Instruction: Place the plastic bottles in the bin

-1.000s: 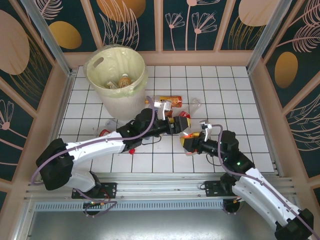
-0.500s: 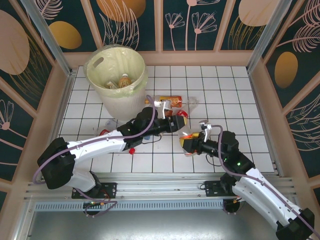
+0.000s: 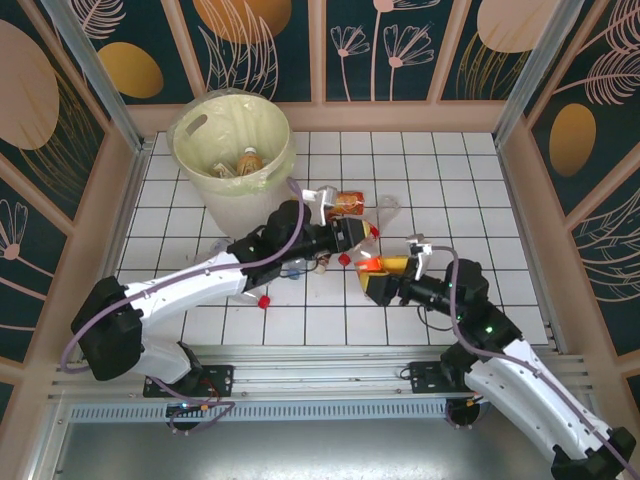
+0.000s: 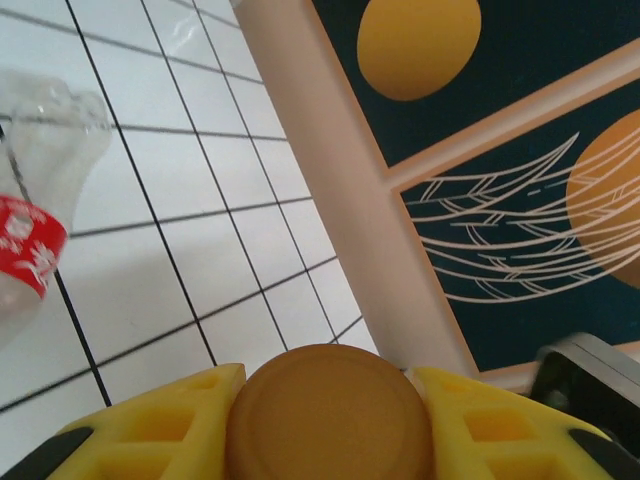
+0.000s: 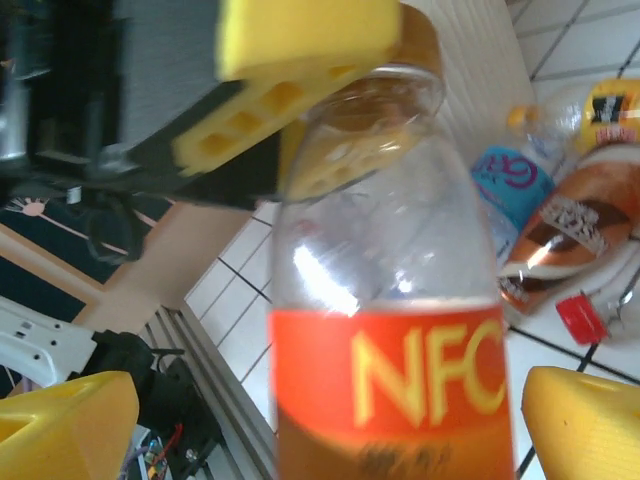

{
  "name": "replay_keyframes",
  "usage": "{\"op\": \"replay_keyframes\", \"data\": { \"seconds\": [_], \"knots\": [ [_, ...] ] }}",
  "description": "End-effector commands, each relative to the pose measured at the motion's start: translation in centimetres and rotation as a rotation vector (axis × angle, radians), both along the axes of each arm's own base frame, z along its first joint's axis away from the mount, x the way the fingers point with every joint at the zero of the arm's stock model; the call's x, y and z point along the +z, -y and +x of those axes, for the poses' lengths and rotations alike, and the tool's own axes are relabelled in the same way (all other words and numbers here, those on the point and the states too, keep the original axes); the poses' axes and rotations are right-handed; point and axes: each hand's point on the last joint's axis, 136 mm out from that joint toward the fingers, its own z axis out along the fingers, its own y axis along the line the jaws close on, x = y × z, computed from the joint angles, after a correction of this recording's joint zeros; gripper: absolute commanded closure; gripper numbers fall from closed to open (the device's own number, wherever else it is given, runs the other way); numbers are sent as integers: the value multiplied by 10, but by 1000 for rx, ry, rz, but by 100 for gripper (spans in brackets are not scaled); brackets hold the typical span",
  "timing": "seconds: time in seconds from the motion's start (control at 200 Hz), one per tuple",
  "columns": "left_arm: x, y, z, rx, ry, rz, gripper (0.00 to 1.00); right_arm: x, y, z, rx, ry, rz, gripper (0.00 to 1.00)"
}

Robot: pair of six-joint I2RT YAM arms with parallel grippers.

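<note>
A clear plastic bottle with an orange NFC label stands between the wide-apart yellow fingers of my right gripper, with a gap on each side. My left gripper is shut on that bottle's brown-orange cap. In the top view the two grippers meet at this bottle mid-table, the left gripper above the right gripper. The cream bin stands at the far left with a bottle inside. More bottles lie on the tiles behind the grippers.
Loose bottles with blue and brown labels and a red cap lie under the left arm. A clear red-labelled bottle lies on the tiles. Wooden walls ring the tiled table.
The left gripper has closed on the bottle's cap. The right gripper has opened, letting go of the bottle's body, and its arm has risen slightly.
</note>
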Motion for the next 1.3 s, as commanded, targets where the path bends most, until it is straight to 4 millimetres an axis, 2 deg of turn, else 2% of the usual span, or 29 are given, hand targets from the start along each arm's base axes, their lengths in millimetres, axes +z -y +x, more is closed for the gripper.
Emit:
{"op": "replay_keyframes", "data": {
  "seconds": [0.0,0.11,0.215,0.36,0.776,0.966,1.041,1.141,1.296],
  "knots": [
    [34,-12,12,17,87,17,62,32,10,-5,-32,61,-6,1],
    [44,-20,31,43,121,74,62,51,23,-6,-88,84,-46,1],
    [65,-30,46,71,170,108,62,65,32,-8,-118,118,-77,1],
    [89,-50,67,119,222,157,62,76,42,-7,-160,151,-113,1],
    [160,-135,133,324,342,293,62,65,65,4,-305,158,-152,2],
    [191,-181,158,447,395,350,61,61,67,5,-317,163,-131,3],
    [198,-202,170,499,407,391,61,61,68,5,-322,165,-138,3],
    [198,-227,185,546,391,430,61,60,68,5,-323,167,-141,3],
    [196,-251,203,579,385,443,61,59,68,4,-317,165,-140,3]
  ]
}}
